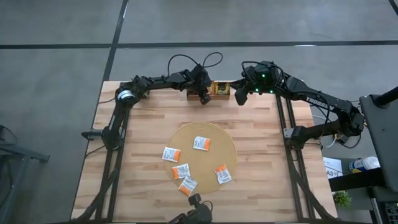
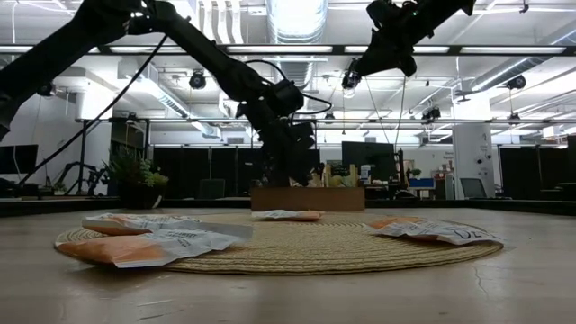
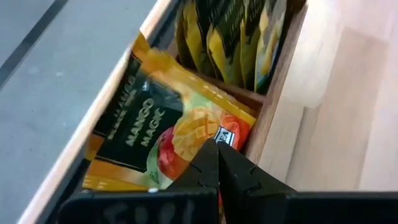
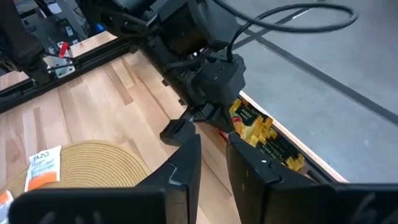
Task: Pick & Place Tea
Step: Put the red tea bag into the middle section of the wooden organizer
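Wooden tray (image 1: pixel 219 91): left end effector (image 1: pixel 204 98) pressing dark sachet (image 3: pixel 146 130)

The pale butcher-block wooden tabletop (image 1: pixel 261 124) has a smooth, lightly satin finish with visible plank seams. The large round tan woven mat (image 1: pixel 214 140) looks like coiled straw or fibre, matt and ribbed. On it lie small square white-and-orange paper sachets (image 1: pixel 201 143), faintly crinkled with a slight sheen. The small brown wooden compartment tray (image 3: pixel 273 93), directly under the left gripper (image 3: pixel 217 163), is matt with a plain sawn edge. Pressed against that gripper's tips is a glossy dark green and yellow foil-like sachet (image 3: pixel 146 124), smooth and reflective. The right gripper (image 4: pixel 213 158), hanging just beside the tray, has matt black plastic-looking fingers (image 4: pixel 180 168).
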Tool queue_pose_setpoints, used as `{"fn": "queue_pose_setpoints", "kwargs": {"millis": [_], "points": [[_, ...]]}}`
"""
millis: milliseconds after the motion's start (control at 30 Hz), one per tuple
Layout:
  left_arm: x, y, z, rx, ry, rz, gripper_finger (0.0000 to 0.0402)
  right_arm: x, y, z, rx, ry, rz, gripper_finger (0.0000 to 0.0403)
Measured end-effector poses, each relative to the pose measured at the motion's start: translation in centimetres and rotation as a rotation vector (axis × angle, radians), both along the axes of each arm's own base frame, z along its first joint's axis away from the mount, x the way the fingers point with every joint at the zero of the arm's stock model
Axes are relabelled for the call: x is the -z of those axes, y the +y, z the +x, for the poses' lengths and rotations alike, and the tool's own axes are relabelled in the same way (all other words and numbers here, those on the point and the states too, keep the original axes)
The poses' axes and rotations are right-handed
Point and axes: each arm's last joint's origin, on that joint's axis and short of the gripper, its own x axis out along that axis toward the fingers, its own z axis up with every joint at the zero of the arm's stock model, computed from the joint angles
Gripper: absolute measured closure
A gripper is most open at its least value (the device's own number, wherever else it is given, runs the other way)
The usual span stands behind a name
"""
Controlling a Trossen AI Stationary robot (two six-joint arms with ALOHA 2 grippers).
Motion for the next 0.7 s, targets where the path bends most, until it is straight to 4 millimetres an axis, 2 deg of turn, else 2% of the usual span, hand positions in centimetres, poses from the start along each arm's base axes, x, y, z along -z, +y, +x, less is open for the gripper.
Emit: {"fn": "queue_pose_setpoints", "kwargs": {"millis": [400,533,700], "points": [[-4.0,0.6,0.9,-0.008,-0.067,0.032,0.0401,0.0,0.0,0.0,-0.016,0.012,-0.024,0.0321],[-4.2,0.5,0.9,-0.001,-0.073,0.009,0.0401,0.0,0.0,0.0,-0.026,0.019,-0.038,0.0315],[-2.9,0.2,0.6,0.008,-0.053,-0.043,0.0402,0.0,0.0,0.0,-0.031,0.023,-0.045,0.0312]]}}
